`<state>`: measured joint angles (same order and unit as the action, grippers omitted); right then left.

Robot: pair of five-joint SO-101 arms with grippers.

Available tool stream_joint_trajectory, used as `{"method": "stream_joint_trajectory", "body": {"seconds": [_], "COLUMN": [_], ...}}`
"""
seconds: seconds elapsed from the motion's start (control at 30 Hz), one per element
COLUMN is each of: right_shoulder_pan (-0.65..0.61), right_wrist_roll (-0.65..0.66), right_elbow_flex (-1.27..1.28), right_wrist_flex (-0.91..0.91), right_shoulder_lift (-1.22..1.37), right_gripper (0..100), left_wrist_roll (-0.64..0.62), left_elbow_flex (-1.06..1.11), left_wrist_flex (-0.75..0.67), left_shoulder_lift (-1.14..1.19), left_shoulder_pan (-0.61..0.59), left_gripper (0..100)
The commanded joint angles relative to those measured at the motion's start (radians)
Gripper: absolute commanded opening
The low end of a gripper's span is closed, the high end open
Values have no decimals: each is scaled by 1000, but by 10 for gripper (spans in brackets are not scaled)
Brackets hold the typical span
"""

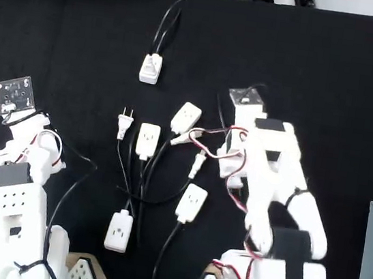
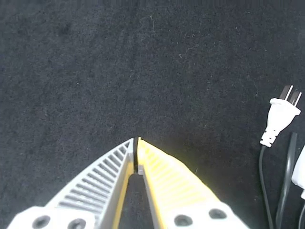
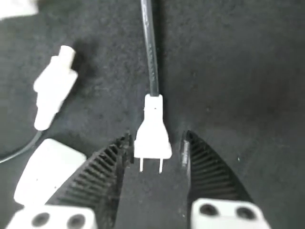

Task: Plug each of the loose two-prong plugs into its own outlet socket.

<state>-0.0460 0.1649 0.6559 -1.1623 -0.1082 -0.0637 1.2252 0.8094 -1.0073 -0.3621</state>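
Partly open, our right gripper [image 3: 156, 138] straddles 1 white plug [image 3: 152, 138], prongs toward the wrist; whether its fingers [image 3: 107, 162] touch we cannot tell, and the cord [image 3: 150, 52] is cut off. Pressed together, our left gripper [image 2: 136, 141] hangs over black cloth [image 2: 95, 71], a second plug [image 1: 124, 126] at its 3 o'clock from above.

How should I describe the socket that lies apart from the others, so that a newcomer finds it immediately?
Start at the black table and find the cluster of white sockets and plugs in its middle. Beyond it, toward the far edge, one white outlet socket lies alone, its black cable running on to that edge. The other sockets lie close together among crossing cables.
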Motion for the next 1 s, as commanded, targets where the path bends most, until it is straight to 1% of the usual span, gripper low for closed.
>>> {"method": "stream_joint_trajectory", "body": {"seconds": [0.0, 0.13, 0.23, 0.3, 0.4, 0.57, 0.8, 0.9, 0.97], "right_shoulder_pan": [-52, -121, -146, -137, -77, 14, 17, 17, 17], "right_wrist_roll": [5, 3, 2, 2, 2, 9, 9, 11, 34], "right_elbow_flex": [-12, 35, 74, 87, 77, 19, 16, 15, 12], "right_wrist_flex": [-49, -38, 18, 63, 107, 118, 118, 123, 126], "right_shoulder_lift": [-82, -88, -64, -35, 31, 133, 163, 163, 163], "right_gripper": [174, 174, 174, 174, 174, 174, 171, 108, 57], "left_wrist_roll": [8, 8, 8, 8, 8, 8, 8, 8, 8], "left_elbow_flex": [-5, -5, -4, -4, -4, -4, -4, -4, -4], "left_wrist_flex": [-18, -18, -18, -18, -18, -18, -18, -18, -18], "left_shoulder_lift": [-15, -15, -15, -15, -15, -15, -15, -15, -15], "left_shoulder_pan": [2, 2, 2, 2, 2, 2, 2, 2, 2], "left_gripper": [30, 30, 30, 30, 30, 30, 30, 30, 30]}}
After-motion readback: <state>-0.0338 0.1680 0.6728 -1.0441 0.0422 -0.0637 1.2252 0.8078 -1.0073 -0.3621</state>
